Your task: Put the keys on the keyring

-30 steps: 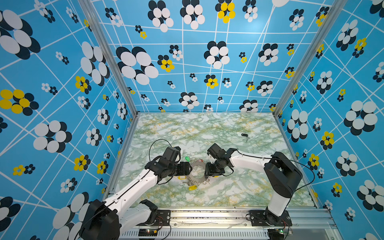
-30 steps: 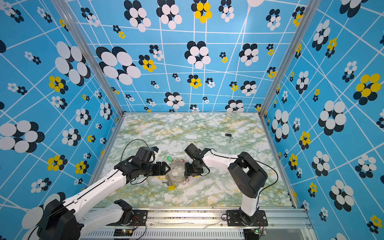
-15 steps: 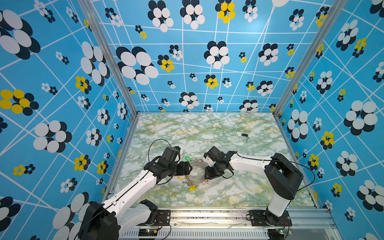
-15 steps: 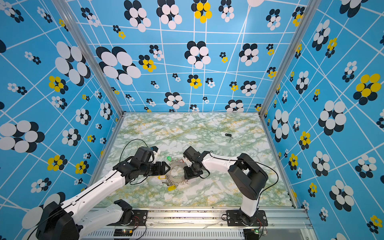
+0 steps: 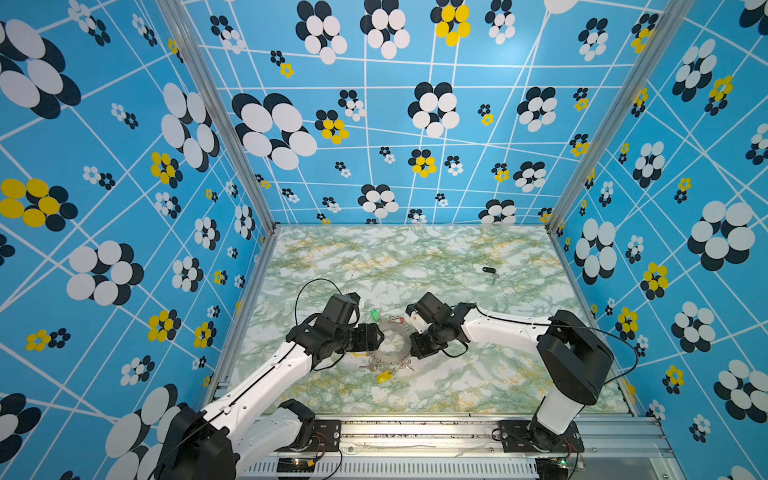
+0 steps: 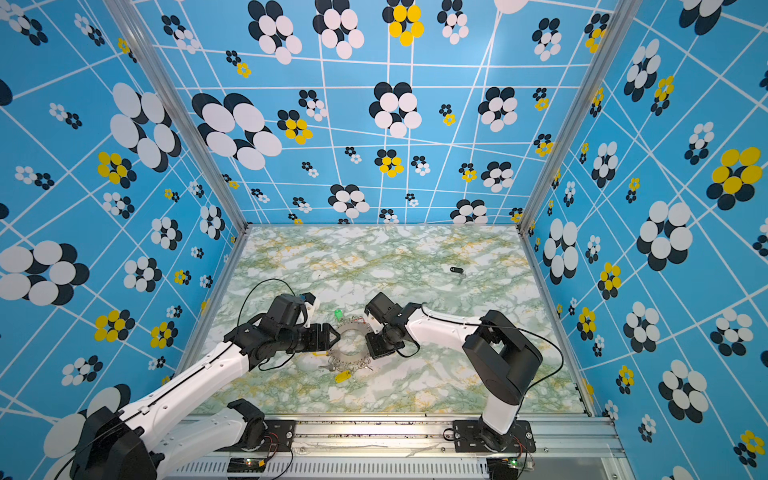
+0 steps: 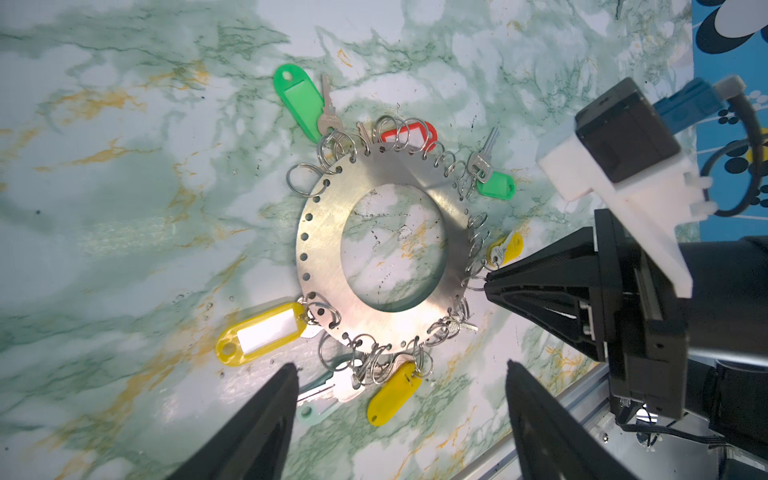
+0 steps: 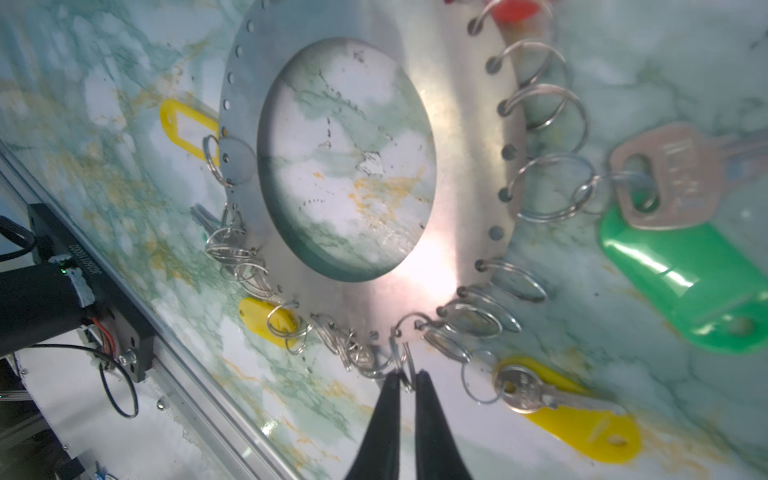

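In both top views the task is barely begun. The black-tagged key (image 5: 490, 271) (image 6: 457, 270) lies alone on the counter (image 5: 478, 374) toward the far right, well apart from both arms and untouched. The keyring (image 5: 397, 357) (image 6: 351, 327) lies flat near the front middle, between the two arms. The left gripper (image 5: 378, 336) (image 6: 334, 336) sits at its left rim and the right gripper (image 5: 411, 347) (image 6: 368, 343) at its right rim. By our reading, fetching the key and threading it onto a loop are both left to do. What we see now looks like preparation on the ring itself.

In the left wrist view the keyring (image 7: 320, 249) fills the middle, edged with loops and yellow, green and red tags. The left gripper (image 7: 401, 365) is spread wide, its two dark fingers on either side of a cluster of loops and a yellow tag at the rim. We see nothing held between them. They do not touch the counter. Across the disc, the right gripper (image 7: 490, 284) comes to a closed point against a loop at the rim.

In the right wrist view the right gripper (image 8: 407, 376) is pressed together, pinching one wire loop (image 8: 401, 345) that hangs from a hole in the keyring (image 8: 457, 166). The loop's wire runs down between the tips. The black-tagged key just shows at the top edge of the left wrist view.
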You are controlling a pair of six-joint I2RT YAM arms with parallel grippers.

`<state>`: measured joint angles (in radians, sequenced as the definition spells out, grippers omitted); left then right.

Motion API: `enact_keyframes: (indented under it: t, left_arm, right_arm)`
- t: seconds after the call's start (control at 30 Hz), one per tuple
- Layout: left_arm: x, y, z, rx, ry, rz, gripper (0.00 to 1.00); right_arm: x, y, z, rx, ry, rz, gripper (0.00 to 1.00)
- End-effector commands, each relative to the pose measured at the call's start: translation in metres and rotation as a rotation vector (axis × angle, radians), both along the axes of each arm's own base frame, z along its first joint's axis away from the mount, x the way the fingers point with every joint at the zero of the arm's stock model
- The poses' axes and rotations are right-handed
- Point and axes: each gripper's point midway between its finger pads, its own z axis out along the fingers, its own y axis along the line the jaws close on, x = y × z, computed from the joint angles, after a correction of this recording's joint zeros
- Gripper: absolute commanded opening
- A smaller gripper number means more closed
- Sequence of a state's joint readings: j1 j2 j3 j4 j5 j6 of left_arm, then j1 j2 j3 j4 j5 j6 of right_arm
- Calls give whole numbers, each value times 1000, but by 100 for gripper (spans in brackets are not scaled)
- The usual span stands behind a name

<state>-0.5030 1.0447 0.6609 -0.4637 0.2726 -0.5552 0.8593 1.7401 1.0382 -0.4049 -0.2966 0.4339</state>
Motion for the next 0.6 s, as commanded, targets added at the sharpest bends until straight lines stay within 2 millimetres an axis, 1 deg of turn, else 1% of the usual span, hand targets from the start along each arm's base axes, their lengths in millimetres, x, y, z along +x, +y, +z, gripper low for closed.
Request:
enact_keyframes:
  t: [0.0, 0.03, 0.1, 0.23, 0.5, 0.57]
  left_arm:
    - [-1, 3, 0, -1, -3, 10, 80]
    - [-1, 4, 0, 0, -2, 11, 80]
    - [-1, 4, 0, -1, -3, 11, 80]
    - [-2, 4, 1, 0, -4, 11, 80]
    - [-2, 4, 0, 0, -5, 11, 80]
    - [-1, 4, 1, -2, -8, 12, 80]
  right_arm:
    - [-5, 1, 3, 17, -7, 14, 7]
    - [-4, 2, 3, 18, -7, 12, 3]
    - [-4, 2, 2, 21, -8, 13, 0]
    - [-5, 4, 3, 26, -5, 21, 0]
    - [0, -6, 1, -33, -30, 1, 0]
    - [2, -9, -1, -52, -38, -9, 7]
